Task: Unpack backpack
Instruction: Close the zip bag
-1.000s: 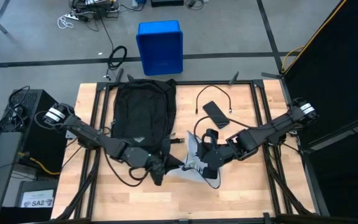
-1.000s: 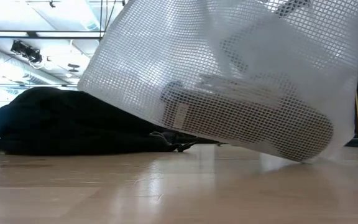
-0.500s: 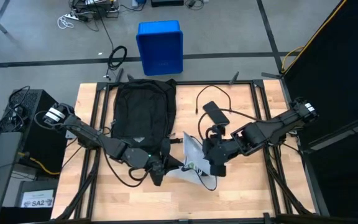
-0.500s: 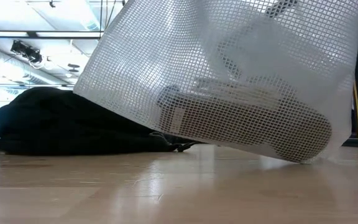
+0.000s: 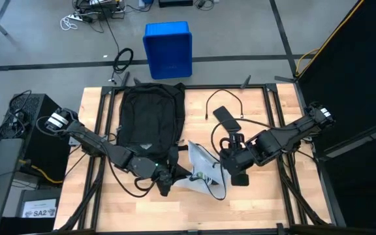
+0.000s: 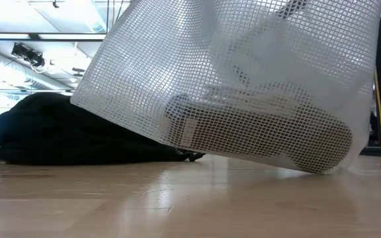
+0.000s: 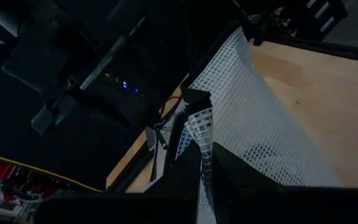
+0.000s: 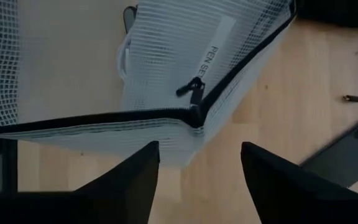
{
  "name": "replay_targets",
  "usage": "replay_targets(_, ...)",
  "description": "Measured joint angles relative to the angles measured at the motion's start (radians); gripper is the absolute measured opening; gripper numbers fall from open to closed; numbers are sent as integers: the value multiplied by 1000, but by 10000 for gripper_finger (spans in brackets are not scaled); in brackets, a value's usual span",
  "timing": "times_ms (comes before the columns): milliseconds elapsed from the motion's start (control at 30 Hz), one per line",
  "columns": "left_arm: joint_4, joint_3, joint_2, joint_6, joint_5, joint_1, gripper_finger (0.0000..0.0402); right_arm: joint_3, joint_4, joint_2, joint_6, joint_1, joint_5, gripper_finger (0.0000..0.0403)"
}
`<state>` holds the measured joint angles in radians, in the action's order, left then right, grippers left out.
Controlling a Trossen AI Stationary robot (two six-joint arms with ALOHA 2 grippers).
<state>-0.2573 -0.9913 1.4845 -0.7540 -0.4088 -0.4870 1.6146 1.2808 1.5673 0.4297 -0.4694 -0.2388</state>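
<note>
We read this as a robotics lab or workshop. Wooden bench (image 5: 109, 209) on a black metal frame (image 5: 286, 189), standing on a bare grey concrete floor (image 5: 240, 32) with dark lines across it. Loose cables (image 5: 87, 16) lie on the floor, along with a blue bin (image 5: 168, 49). A black equipment box (image 5: 34, 114) with wiring sits beside the bench. Black curtain (image 5: 358, 72) on one side. The low view shows an open industrial ceiling (image 6: 38, 49) with strip lights.

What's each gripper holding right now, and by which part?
Left gripper pinches the mesh pouch by its zippered edge; right gripper is open, holding nothing.
</note>
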Motion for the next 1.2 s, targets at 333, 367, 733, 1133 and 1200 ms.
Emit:
replay_targets(333, 0, 0, 0, 6, -2, 0, 0, -5, -16, 0, -68, 16, -32, 218)
replay_targets(367, 1, 0, 0, 7, -2, -1, 0, -15, -30, 0, -77, 17, -34, 224)
replay_targets(733, 3, 0, 0, 7, -2, -6, 0, -134, -151, 2, -168, 34, -2, 256)
replay_targets(1133, 2, 0, 0, 28, -2, -6, 0, -134, -183, 2, -198, 69, 102, 94)
replay_targets(1200, 6, 0, 0, 28, -2, -6, 0, -134, -185, 2, -208, 69, 101, 42)
